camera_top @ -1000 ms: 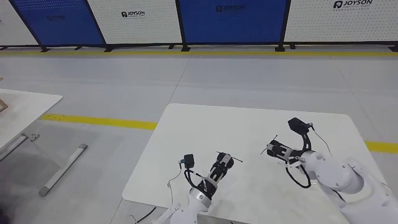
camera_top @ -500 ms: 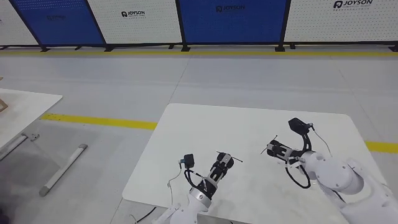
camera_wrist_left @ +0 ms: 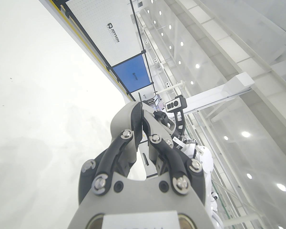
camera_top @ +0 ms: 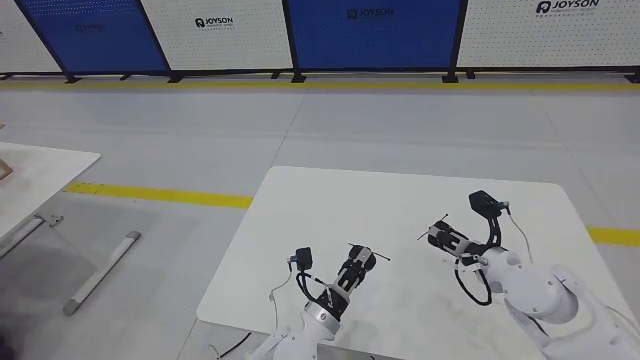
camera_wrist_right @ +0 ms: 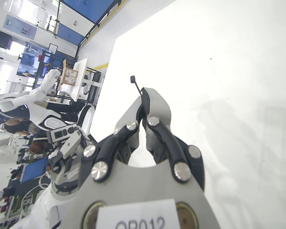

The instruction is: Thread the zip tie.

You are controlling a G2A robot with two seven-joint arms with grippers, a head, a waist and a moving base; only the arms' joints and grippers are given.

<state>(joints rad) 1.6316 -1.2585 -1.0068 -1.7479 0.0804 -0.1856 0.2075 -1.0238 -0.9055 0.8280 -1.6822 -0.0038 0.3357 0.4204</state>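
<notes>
My left gripper [camera_top: 362,256] hovers over the near middle of the white table [camera_top: 330,200], shut on a thin black zip tie [camera_top: 370,252] that sticks out on both sides. In the left wrist view the tie's tip [camera_wrist_left: 139,97] pokes out past the closed gripper [camera_wrist_left: 141,110]. My right gripper [camera_top: 438,232] is a short way to the right, shut on a second black zip tie [camera_top: 432,226] that slants upward. Its square head [camera_wrist_right: 132,79] shows beyond the closed gripper [camera_wrist_right: 143,101] in the right wrist view. The two ties are apart.
A second white table [camera_top: 40,175] stands at the far left. Blue and white pegboard panels [camera_top: 375,15] line the back of the floor, with a yellow floor line [camera_top: 160,195] between them and the table.
The right gripper has shifted slightly up and away with its zip tie, and its wrist has turned a little. The left arm has stayed still.
</notes>
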